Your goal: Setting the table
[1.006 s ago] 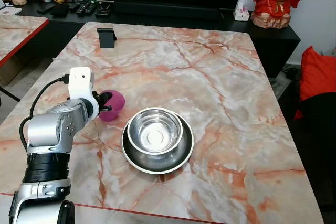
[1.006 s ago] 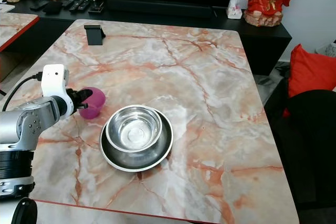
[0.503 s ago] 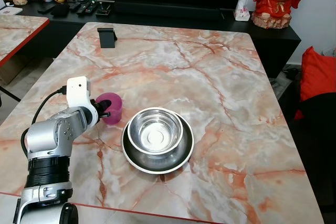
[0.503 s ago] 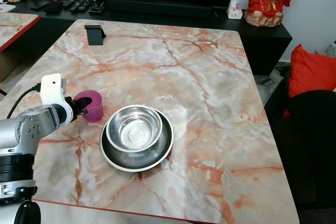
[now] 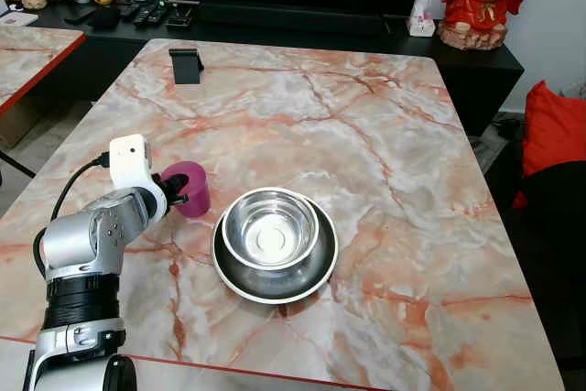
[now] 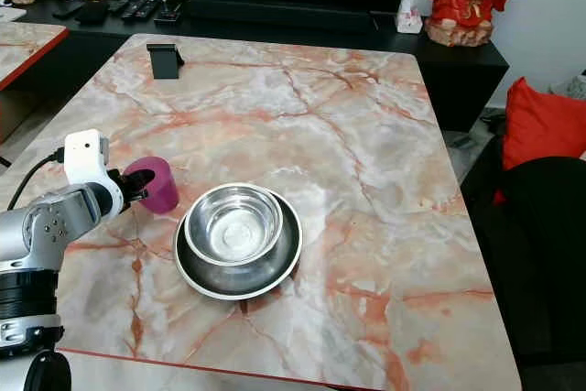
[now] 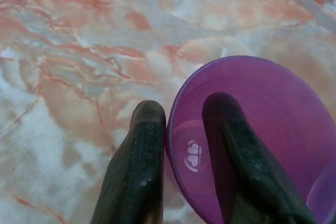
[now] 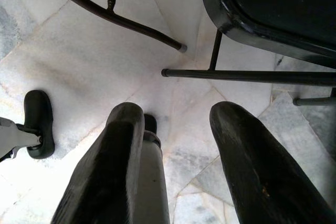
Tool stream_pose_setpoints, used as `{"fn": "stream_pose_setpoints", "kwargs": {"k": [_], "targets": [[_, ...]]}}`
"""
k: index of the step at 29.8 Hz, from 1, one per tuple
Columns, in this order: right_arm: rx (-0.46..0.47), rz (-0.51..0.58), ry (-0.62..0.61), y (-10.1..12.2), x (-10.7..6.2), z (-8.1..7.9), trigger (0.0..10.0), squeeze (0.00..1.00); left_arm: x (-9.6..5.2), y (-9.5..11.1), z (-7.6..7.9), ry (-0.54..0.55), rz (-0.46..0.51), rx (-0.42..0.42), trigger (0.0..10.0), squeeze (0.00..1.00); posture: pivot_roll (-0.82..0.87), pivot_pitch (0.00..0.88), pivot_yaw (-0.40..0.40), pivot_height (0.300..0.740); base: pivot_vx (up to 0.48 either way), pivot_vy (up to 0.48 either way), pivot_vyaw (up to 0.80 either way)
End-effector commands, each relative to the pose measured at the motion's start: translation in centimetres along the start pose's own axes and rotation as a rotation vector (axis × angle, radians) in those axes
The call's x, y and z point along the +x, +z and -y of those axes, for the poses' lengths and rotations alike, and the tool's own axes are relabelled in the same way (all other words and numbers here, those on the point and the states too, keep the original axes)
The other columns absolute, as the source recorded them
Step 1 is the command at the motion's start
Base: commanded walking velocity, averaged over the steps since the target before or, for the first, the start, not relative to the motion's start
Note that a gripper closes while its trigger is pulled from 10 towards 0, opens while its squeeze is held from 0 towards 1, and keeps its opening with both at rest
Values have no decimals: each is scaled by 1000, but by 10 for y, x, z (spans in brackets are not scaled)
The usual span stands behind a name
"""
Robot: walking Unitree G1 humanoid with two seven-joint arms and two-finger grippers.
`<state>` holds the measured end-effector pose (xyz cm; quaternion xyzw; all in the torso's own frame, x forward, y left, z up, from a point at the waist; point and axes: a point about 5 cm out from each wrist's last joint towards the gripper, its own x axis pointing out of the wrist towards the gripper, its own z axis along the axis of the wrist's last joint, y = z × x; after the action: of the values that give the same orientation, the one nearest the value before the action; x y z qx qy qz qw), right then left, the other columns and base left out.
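Your left gripper (image 7: 181,121) straddles the purple cup (image 5: 188,188) wall, tilted, left of the steel bowl (image 5: 271,229). Right gripper (image 8: 176,124) hangs idle, fingers spread.

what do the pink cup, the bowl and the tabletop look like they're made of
Cup: likely plastic, translucent purple-pink; light shines through its thin wall in the left wrist view, where the left gripper straddles the rim.
Bowl: metal, probably stainless steel; polished, with mirror-like glints. It sits on a similar metal plate.
Table: glossy marble or marble-look slab, cream with reddish veins; which one is unclear.
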<state>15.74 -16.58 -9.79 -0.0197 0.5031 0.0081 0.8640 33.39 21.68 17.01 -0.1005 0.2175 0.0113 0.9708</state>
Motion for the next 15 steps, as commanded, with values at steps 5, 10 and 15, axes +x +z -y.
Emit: {"fn": "stream_pose_setpoints", "kwargs": {"k": [5, 10, 15], "targets": [[-8, -5, -6, 1, 0, 3, 10000, 0, -4, 15, 4, -4, 59, 3, 10000, 0, 20, 17, -47, 740, 0, 0, 0], [-7, -5, -5, 1, 0, 2, 10000, 0, -4, 16, 4, -4, 61, 6, 10000, 0, 20, 18, -46, 740, 0, 0, 0], [-6, -4, -5, 1, 0, 2, 10000, 0, -5, 22, 8, -19, 102, -1, 10000, 0, 22, 18, -46, 740, 0, 0, 0]]}}
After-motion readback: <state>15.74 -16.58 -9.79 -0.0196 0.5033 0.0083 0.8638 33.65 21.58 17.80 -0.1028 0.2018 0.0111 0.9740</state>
